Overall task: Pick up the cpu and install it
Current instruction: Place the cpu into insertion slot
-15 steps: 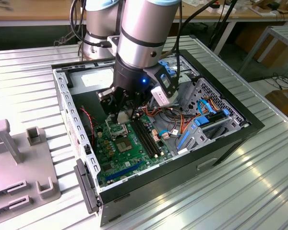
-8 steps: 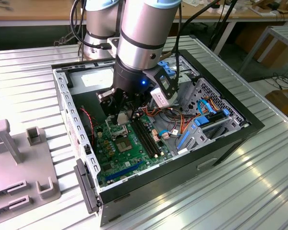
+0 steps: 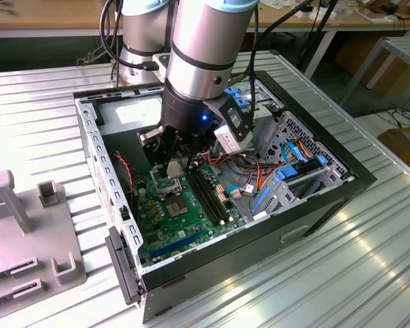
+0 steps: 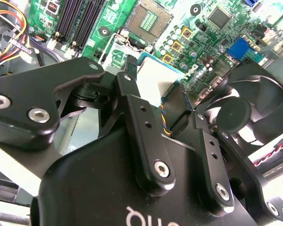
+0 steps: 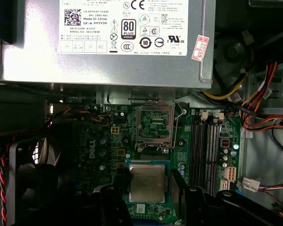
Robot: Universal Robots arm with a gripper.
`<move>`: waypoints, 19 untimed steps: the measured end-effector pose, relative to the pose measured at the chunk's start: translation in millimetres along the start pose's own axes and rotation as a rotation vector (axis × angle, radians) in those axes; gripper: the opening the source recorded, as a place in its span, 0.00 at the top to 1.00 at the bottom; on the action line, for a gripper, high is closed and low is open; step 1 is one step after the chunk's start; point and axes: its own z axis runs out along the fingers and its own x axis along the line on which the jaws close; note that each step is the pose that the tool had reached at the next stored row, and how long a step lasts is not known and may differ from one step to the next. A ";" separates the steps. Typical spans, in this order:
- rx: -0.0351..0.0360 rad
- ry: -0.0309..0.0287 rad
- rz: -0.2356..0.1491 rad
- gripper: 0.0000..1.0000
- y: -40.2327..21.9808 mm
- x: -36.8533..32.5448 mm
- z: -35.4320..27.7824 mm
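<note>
Silvery metal on top, the cpu (image 5: 147,183) hangs clamped by 2 opposite edges in the tool (image 3: 172,164) just beside the empty socket (image 5: 154,123); we judge it light, stiff, fragile underneath.

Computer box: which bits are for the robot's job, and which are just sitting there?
For the job: cpu, held between the fingers; empty socket.
Just there: power supply, fan, memory slots, coloured cables, grey rack outside the case.
</note>
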 end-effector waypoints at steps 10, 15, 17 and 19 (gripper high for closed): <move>-0.0002 0.0000 0.000 0.53 -10.0 -0.4 17.8; -0.0001 0.0000 0.000 0.53 -11.2 -5.6 28.7; -0.0001 0.0000 0.000 0.53 -11.4 -8.4 32.4; 0.0000 0.0001 0.000 0.53 -11.6 -10.7 35.9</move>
